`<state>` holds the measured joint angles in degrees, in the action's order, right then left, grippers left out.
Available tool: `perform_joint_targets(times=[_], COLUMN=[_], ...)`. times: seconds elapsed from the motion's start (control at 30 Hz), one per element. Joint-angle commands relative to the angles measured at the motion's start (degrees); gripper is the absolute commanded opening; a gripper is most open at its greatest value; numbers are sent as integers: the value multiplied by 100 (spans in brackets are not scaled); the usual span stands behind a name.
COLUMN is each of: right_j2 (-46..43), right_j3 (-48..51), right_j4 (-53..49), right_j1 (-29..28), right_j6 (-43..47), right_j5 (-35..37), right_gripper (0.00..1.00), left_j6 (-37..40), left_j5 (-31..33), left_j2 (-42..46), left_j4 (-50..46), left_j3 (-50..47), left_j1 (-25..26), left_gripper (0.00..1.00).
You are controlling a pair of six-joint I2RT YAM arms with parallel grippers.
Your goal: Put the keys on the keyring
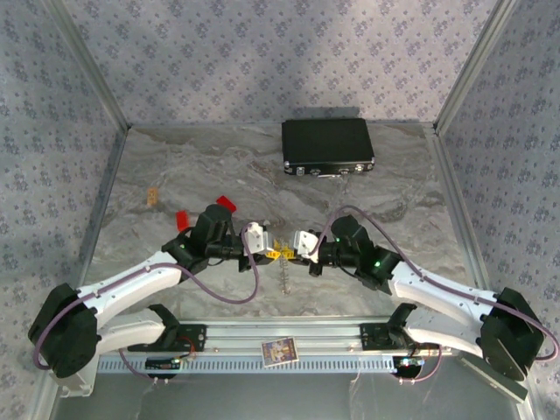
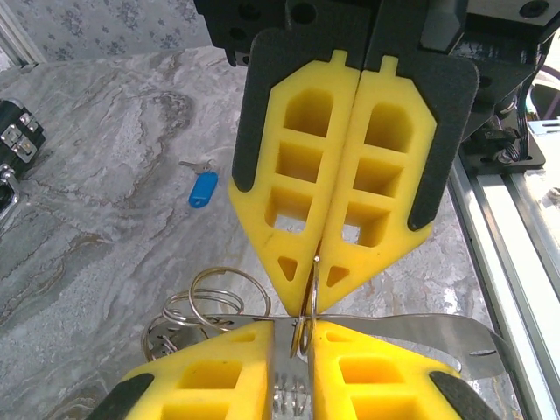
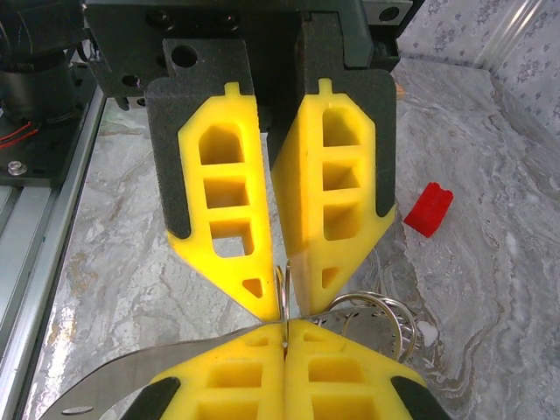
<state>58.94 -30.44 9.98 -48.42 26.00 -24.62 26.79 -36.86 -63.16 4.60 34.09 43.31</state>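
Note:
My two grippers meet tip to tip above the middle of the table, left gripper (image 1: 273,253) and right gripper (image 1: 287,248). The keyring (image 2: 206,302) is a bunch of silvery split rings with a flat metal strip (image 2: 437,332) and a short chain (image 1: 284,278) hanging below. The right gripper (image 3: 285,325) is shut on one small ring, which stands upright between its pads. The left gripper (image 2: 293,325) is slightly open around the same ring and metal from the opposite side, with a narrow slot left between its pads. A blue-headed key (image 2: 203,188) lies loose on the table beyond them.
A black rectangular case (image 1: 328,144) lies at the back of the table. Two red blocks (image 1: 225,203) (image 1: 183,217) sit beside the left arm, and a small tan piece (image 1: 153,194) lies at the far left. A metal rail (image 1: 280,337) runs along the near edge.

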Motion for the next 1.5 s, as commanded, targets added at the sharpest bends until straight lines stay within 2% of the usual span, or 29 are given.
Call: perform_joint_targets(times=[0.0, 0.23, 0.33, 0.37, 0.47, 0.57, 0.7, 0.8, 0.93, 1.03, 1.13, 1.2, 1.3, 1.47], right_j2=[47, 96, 84, 74, 48, -20, -135, -167, -139, -91, -79, -84, -84, -67], right_j3=[-270, -314, -316, -309, -292, -248, -175, -166, -182, -191, -199, -196, -208, -208], right_j4=[59, 57, 10, -12, -40, -15, 4, -37, -46, -78, -109, -119, -126, -84], right_j1=[-75, -97, -97, -91, -89, -71, -27, -14, -11, -10, -9, -6, -7, -3], right_j6=[2, -41, -40, -42, -63, -96, -121, -130, -136, -130, -121, -121, -129, -149], right_j5=[-16, 10, 19, 19, 12, -18, -91, -87, -147, -172, -171, -173, -157, -135], right_gripper=[0, 0, 0, 0, 1, 10, 12, 11, 0, 0, 0, 0, 0, 0], left_j6=[-56, -156, -114, -111, -87, -54, -7, 11, 24, 25, -85, -116, -139, -174], left_j5=[-330, -370, -299, -267, -215, -195, -190, -199, -232, -217, -181, -191, -234, -277], left_j2=[67, 145, 214, 239, 290, 304, 313, 297, 269, 260, 260, 268, 276, 269], left_j4=[185, 234, 224, 241, 280, 272, 261, 260, 270, 212, 234, 275, 286, 348], left_j3=[182, 195, 164, 137, 74, 21, -24, -42, -25, 16, 54, 37, 10, -25], left_j1=[90, 142, 142, 143, 138, 143, 143, 141, 143, 143, 143, 142, 140, 143], left_gripper=[17, 16, 1, 0, 0, 0, 0, 0, 0, 0, 19, 23, 24, 17])
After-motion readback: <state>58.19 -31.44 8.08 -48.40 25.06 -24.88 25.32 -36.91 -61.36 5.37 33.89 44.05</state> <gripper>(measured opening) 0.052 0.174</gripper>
